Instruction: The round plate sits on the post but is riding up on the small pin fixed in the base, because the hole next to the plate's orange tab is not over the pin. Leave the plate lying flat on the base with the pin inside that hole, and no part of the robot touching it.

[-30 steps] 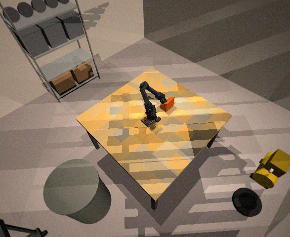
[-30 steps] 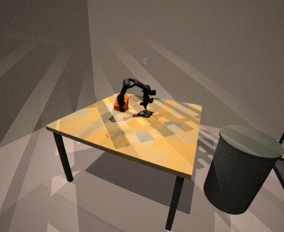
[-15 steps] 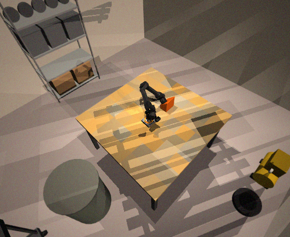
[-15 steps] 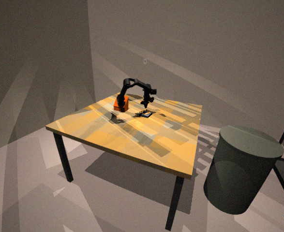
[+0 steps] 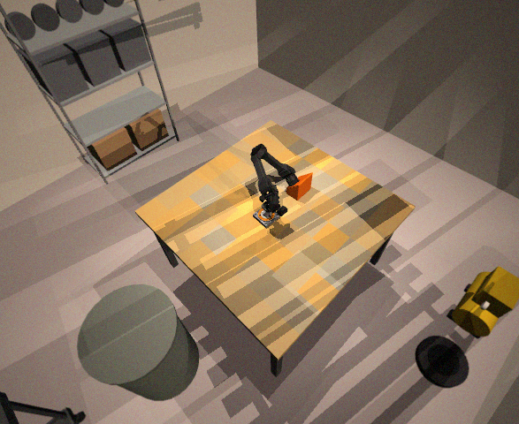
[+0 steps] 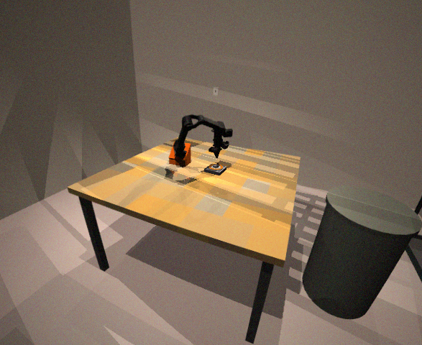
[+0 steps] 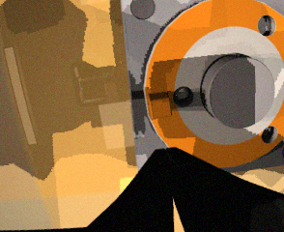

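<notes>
The round plate (image 7: 214, 14) (image 6: 209, 169), orange with a grey inner ring, sits around the post (image 7: 234, 94) on the square grey base (image 7: 132, 41) (image 6: 214, 172). Its orange tab (image 7: 160, 105) is at the plate's left in the wrist view. The dark round spot (image 7: 183, 97) beside the tab has a small highlight; whether it is the pin inside the hole is not clear. I cannot tell whether the plate lies fully flat. My gripper (image 7: 166, 159) (image 6: 216, 157) is shut and empty. In the exterior view its tips are above the plate, with a visible gap.
An orange block (image 5: 300, 186) (image 6: 180, 154) stands beside the arm's base on the wooden table (image 5: 278, 291) (image 6: 147, 200). Two further round holes, the upper one (image 7: 267, 25) and the lower one (image 7: 269, 133), show in the plate.
</notes>
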`<state>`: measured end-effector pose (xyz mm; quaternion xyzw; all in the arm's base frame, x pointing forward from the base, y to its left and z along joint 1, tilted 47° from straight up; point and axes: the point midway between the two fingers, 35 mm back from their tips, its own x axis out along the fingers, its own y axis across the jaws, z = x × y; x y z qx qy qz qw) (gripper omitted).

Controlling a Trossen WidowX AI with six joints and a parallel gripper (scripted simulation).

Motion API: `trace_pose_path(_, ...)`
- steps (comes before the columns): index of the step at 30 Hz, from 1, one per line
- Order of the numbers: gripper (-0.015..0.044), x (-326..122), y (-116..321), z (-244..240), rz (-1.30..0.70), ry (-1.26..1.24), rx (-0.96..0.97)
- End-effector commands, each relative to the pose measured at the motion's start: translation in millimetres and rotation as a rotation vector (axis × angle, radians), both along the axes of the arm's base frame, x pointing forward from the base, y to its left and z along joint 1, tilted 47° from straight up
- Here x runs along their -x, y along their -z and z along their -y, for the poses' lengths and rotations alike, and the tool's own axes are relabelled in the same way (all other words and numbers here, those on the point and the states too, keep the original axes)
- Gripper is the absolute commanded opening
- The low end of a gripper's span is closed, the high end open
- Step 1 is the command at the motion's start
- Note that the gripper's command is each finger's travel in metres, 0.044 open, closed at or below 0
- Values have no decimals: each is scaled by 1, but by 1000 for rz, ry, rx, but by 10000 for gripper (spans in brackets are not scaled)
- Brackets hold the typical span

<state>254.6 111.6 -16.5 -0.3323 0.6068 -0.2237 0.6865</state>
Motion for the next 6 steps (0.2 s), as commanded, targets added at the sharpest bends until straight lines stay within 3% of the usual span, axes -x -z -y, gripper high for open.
trace_pose_path(1, 0, 0, 0, 0, -2, -5, 1)
trace_pose_path(6, 0, 0, 0, 0, -2, -5, 1)
